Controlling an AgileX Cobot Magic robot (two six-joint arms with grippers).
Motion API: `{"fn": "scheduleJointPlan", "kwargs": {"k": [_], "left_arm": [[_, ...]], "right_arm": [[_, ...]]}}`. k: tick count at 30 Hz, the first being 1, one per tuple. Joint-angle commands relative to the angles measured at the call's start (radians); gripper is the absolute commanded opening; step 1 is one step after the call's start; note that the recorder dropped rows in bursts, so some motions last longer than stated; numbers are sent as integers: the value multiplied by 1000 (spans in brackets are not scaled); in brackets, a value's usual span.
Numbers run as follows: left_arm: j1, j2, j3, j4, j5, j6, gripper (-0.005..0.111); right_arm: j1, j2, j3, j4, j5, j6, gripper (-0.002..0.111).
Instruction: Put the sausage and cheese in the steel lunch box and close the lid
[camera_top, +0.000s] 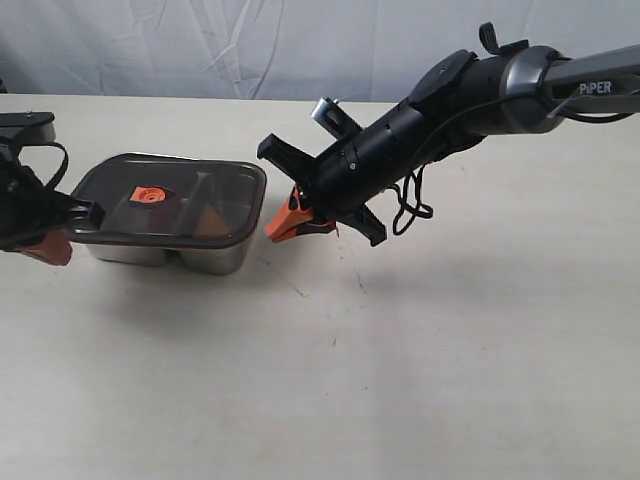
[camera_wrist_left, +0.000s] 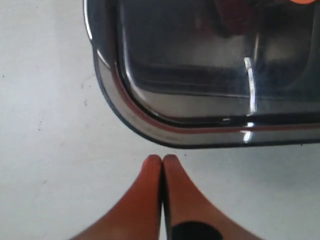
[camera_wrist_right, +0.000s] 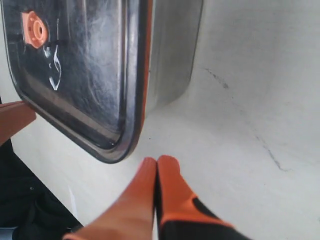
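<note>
Your pale, scuffed bench (camera_top: 400, 380) before a creased white backdrop (camera_top: 250, 45): the steel lunch box (camera_top: 205, 258) sits left of centre, lid (camera_top: 110, 205) on, flanked by left fingers (camera_wrist_left: 150, 185) and right fingers (camera_wrist_right: 172, 185), each pair pressed together.

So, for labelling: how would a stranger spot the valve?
At the left of the table sits a steel box under a dark lid. The valve is the small orange disc on the lid: round, unlike the orange cheese wedge showing through.
</note>
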Motion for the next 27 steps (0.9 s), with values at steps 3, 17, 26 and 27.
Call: {"fn": "scheduleJointPlan", "kwargs": {"k": [3,17,26,27], "left_arm": [[5,21,1,-15,-58,8,0],[5,23,1,-13,-132,23,0],[5,23,1,-7,-142,23,0],[5,23,1,-7,-142,23,0]], "right_arm": [[1,-9,5,-8,-12,-5,-1],[47,-9,5,-10,-52,-5,-1],[73,-9,3,-8,-99,-5,-1],[75,-9,3,-8,-104,-5,-1]]}}
